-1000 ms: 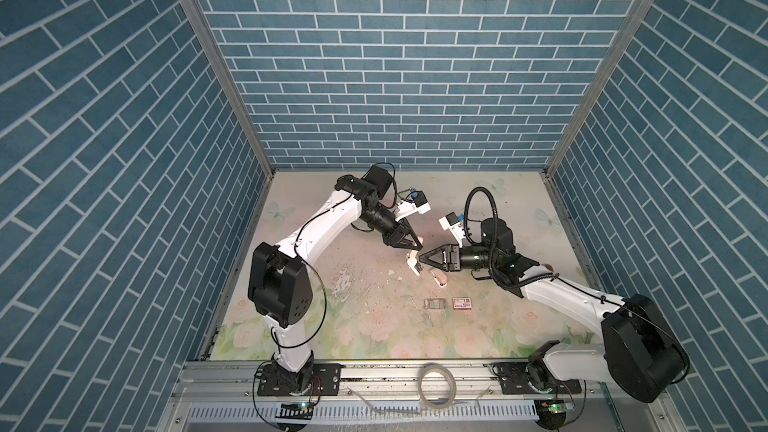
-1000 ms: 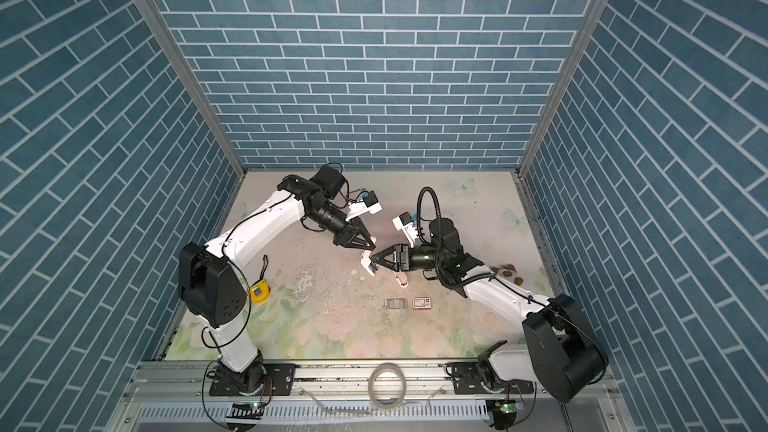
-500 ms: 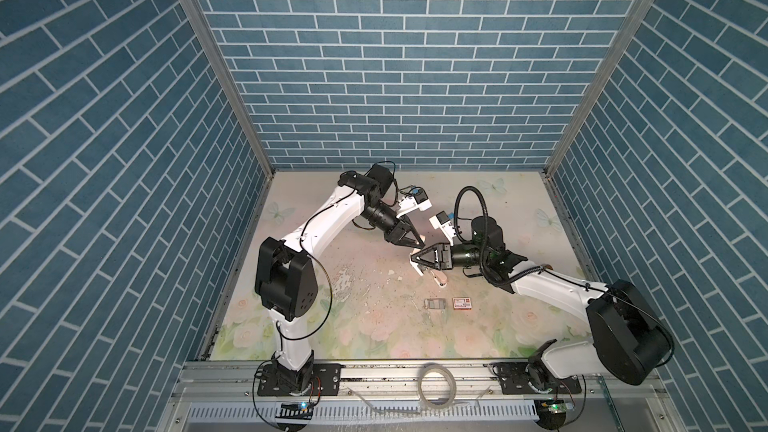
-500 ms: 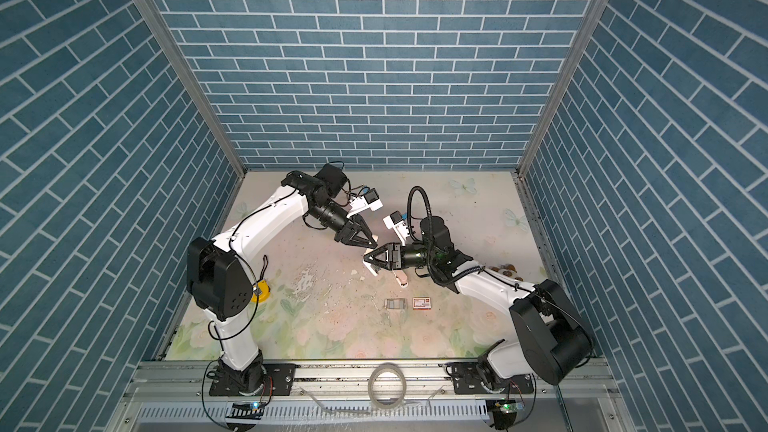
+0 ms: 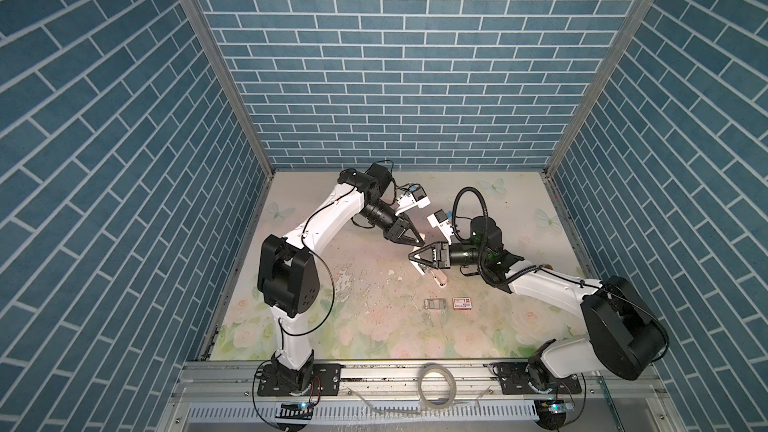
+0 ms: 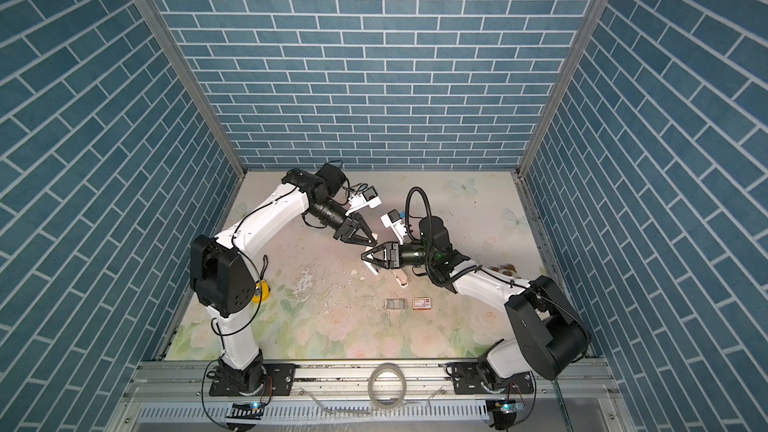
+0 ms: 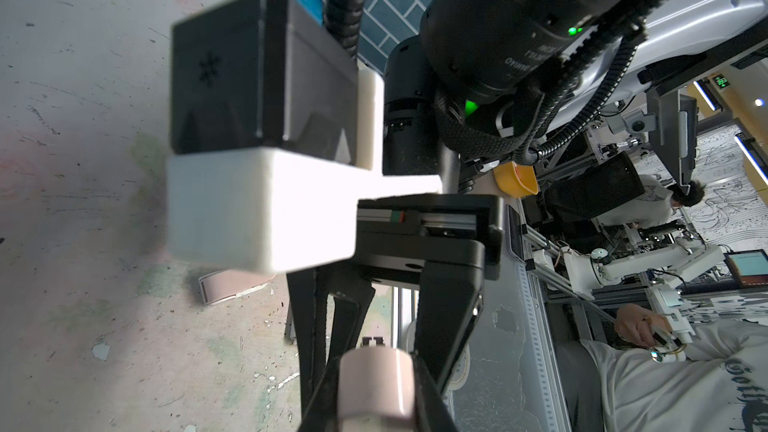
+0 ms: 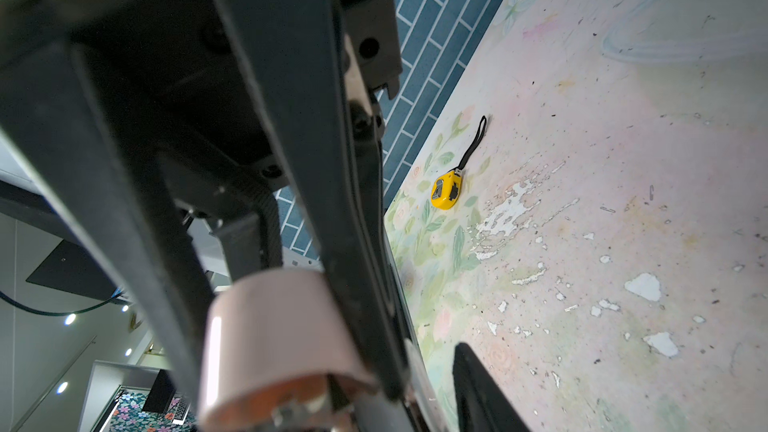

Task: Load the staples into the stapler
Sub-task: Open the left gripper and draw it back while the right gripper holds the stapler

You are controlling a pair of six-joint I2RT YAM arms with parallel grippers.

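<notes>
On the worn, flaking floral bench (image 5: 374, 326), the staples (image 5: 435, 304) lie flat beside a red-and-white box (image 5: 462, 303). Beyond, the right hand (image 5: 414, 263) is closing; the left hand (image 5: 417, 238) clamps a pink piece (image 7: 376, 388). Blue brick walls (image 5: 395, 76) enclose it on three sides.

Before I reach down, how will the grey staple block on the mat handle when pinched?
The staples lie flat and low on the mat, so probably hard to get under. Small and thin: likely light, apt to slide. They look segmented, so may split if squeezed.
</notes>
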